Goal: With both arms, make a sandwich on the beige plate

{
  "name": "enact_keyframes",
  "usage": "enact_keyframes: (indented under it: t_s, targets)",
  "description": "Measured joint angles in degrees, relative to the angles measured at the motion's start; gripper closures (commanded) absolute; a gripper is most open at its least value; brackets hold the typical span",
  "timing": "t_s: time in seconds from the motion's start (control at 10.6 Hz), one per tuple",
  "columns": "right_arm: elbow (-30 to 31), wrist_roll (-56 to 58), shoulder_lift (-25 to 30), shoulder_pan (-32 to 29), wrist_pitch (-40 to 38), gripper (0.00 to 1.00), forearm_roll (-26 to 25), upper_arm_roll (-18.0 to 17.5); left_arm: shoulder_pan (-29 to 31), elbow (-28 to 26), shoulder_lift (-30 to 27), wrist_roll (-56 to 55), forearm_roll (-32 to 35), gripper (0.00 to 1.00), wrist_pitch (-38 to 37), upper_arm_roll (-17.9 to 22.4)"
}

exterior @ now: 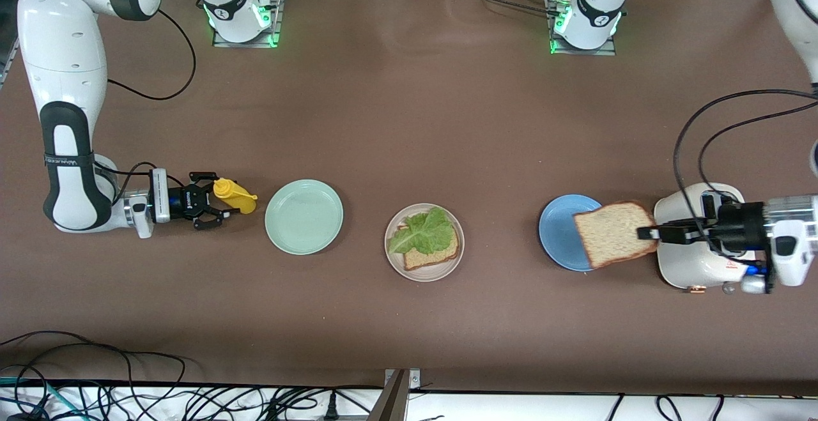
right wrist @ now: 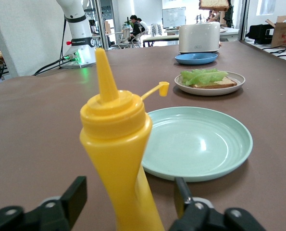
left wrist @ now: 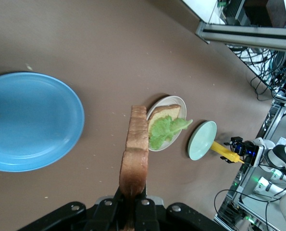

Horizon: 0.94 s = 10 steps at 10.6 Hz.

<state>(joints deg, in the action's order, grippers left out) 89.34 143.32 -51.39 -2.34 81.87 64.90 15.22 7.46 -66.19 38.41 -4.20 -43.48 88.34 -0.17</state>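
Beige plate sits mid-table between the mint-green plate and the blue plate. It carries the lower bread slice with a ruffled lettuce leaf lying across it, the leaf overhanging toward the plate's ten o'clock in the front view. Sandwich is incomplete: no top slice yet.

Left gripper is clamped on the second bread slice, pinching its crust edge; the slice hangs flat over the blue plate's rim, just beside the white toaster. In the left wrist view the slice shows edge-on, sagging little.

Right gripper stands at the right arm's end of the table, jaws spread wide on either side of the yellow mustard bottle, not gripping it. The bottle stands upright beside the mint-green plate, its cap flipped open.

Handling judgement: the bread looks light, soft and crushable; an edge pinch is adequate but it may flop or tear if swung. The lettuce is limp and loose, and could shift when the top slice lands. Recommend lowering the slice flat and square onto the leaf.
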Motion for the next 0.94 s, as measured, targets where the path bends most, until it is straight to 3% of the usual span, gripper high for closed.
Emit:
enact_keyframes:
  t_s: [0.38,0.66,0.94]
  targets:
    - [-0.20,-7.72,1.81,-1.35,0.00,0.00,-3.01,4.38,-3.56,-5.00,1.27,-0.30,-5.77,1.00,2.42,-0.84]
    - [-0.21,-22.26,8.89,-1.32,0.24,0.00,-11.43,7.50,-7.57,-13.58,0.05,-0.34,-13.88,1.00,11.26,-1.22]
    - [-0.29,-43.03,17.07,-0.40,1.12,0.00,-20.90,7.73,-13.62,-19.08,-0.32,-0.39,-23.41,1.00,20.48,-1.42]
